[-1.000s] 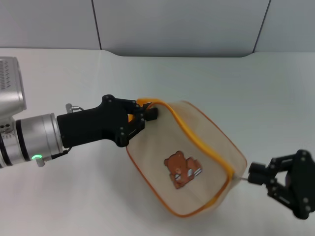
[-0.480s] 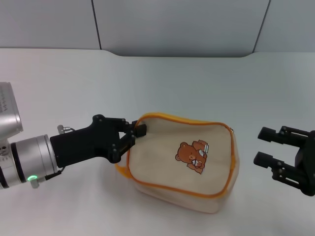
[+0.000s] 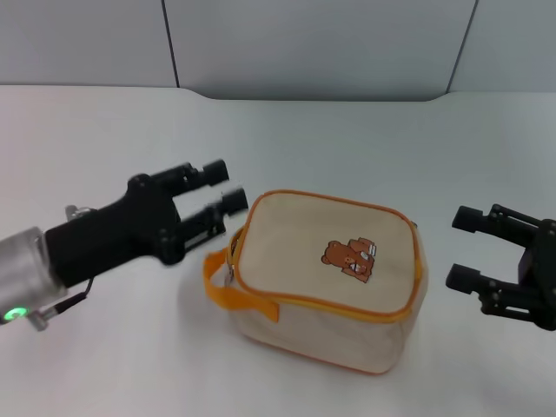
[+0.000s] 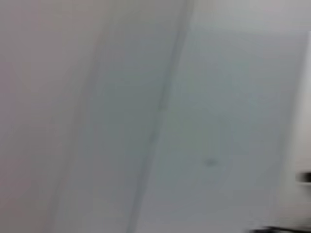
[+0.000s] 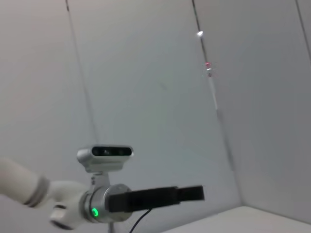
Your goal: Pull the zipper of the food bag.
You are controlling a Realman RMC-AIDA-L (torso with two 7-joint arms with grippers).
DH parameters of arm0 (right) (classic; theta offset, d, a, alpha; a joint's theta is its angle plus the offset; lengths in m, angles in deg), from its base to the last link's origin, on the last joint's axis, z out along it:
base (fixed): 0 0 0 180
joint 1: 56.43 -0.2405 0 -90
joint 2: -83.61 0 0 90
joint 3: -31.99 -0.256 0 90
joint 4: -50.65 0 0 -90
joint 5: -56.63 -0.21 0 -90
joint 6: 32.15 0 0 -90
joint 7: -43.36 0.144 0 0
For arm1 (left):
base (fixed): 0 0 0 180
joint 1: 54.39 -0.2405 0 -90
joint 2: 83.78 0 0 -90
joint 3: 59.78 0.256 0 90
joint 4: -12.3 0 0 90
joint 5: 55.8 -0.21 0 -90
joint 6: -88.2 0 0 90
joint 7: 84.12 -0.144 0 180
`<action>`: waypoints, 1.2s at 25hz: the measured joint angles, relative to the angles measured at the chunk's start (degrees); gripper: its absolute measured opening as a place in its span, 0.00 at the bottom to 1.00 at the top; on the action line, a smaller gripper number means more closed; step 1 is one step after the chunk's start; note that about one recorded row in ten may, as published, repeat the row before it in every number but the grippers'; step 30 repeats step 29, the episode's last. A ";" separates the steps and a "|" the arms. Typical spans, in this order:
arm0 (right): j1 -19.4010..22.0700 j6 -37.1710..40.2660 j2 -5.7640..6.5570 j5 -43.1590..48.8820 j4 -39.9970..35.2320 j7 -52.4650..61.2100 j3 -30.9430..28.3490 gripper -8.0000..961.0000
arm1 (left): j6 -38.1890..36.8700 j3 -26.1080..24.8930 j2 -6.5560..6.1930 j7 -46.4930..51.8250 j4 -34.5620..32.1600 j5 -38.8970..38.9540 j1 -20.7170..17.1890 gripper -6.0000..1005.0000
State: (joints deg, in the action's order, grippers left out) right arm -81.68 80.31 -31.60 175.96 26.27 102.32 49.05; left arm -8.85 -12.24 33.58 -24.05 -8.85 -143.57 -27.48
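Since the earlier head frames the food bag has dropped from a tilted, lifted pose to rest flat on the white table, and both grippers have let go. It now sits between them, bear print upward, its long axis running roughly left to right across the head view, with the strap handle at the end toward the robot's left. The left gripper hangs just beside the bag's left end, fingers apart and holding nothing; the right gripper waits off the right end, well clear, fingers likewise spread and empty. The zipper shows only as a small dark glint at the right end by the far corner — its exact position on the orange track cannot be confirmed. Judged from this lie, the pull appears finished or nearly so: the track reads as one unbroken line round the top panel, and nothing is gripped.
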 joint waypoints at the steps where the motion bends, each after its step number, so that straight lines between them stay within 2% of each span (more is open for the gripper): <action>1: -0.24 0.76 0.32 0.28 -0.01 0.62 0.26 0.83 | -2.79 0.81 -0.49 0.07 -0.49 -0.74 -0.02 0.37; 2: -0.87 2.37 0.95 0.85 -0.03 1.71 1.52 0.83 | -8.19 2.99 -1.65 0.76 -0.95 -3.31 0.55 0.42; 3: -1.27 3.01 1.20 1.02 -0.09 2.19 2.83 0.83 | -11.71 4.07 -2.17 2.10 -1.28 -5.90 1.07 0.46; 8: -2.63 3.21 1.34 1.10 -0.17 3.21 8.70 0.83 | -13.86 4.48 -2.17 4.50 -2.63 -9.80 1.14 0.68; 12: -3.63 1.74 0.34 1.15 -0.25 3.25 12.86 0.83 | -13.75 4.10 -2.00 5.32 -3.10 -11.84 0.43 0.81; 30: -4.19 1.35 0.11 1.17 -0.23 3.73 13.44 0.83 | -13.82 4.58 -1.97 5.41 -3.20 -11.98 0.24 0.81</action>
